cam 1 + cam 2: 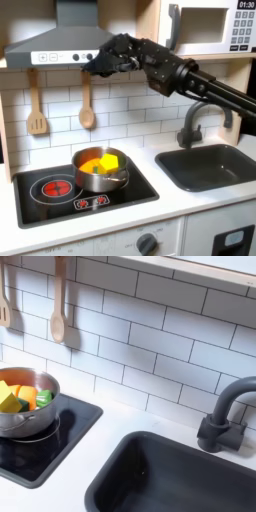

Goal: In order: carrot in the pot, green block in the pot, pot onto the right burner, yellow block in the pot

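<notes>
sink, pot w/ yellow block; microwave clock "01:30"

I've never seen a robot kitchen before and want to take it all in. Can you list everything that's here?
pot: one, shiny steel, on the cooktop burner at the first exterior view's right
yellow block: one, yellow, inside the pot
carrot: one, orange, inside the pot
green block: one, green, inside the pot
cooktop: one, black with a bare red ring burner beside the pot
sink: one, dark grey, set in the white counter
faucet: one, dark grey, behind the sink
wooden utensils: two, tan, hanging on the tiled wall
microwave: one, white, up on the wall
gripper: one, black, raised high above the pot
</notes>
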Available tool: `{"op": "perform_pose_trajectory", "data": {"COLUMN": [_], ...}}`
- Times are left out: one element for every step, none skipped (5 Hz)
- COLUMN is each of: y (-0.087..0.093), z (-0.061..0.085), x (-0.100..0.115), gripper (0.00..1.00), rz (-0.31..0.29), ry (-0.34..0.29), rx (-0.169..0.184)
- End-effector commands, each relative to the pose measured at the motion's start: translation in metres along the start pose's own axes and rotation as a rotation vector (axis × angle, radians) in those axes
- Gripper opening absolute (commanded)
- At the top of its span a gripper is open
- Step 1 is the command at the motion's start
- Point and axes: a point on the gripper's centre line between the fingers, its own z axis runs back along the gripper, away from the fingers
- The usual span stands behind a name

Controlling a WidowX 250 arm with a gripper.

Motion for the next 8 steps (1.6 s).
{"op": "perform_pose_trajectory", "data": {"y": [0.000, 0.001, 0.000, 0.000, 0.003, 0.002, 0.002, -0.001], "z": [-0.011, -0.015, -0.020, -0.023, -0.024, -0.024, -0.020, -0.004], "x": [0.005, 0.006, 0.007, 0.010, 0.011, 0.010, 0.010, 0.012], "gripper": [0.00, 0.00, 0.00, 0.00, 0.00, 0.00, 0.00, 0.00], "rz": [-0.002, 0.003, -0.003, -0.010, -0.010, -0.012, -0.013, -0.038], "ry": [-0.001, -0.004, -0.003, -0.005, -0.005, -0.002, -0.007, -0.013], "rx": [-0.009, -0.009, -0.016, -0.019, -0.012, -0.015, -0.014, -0.006]}}
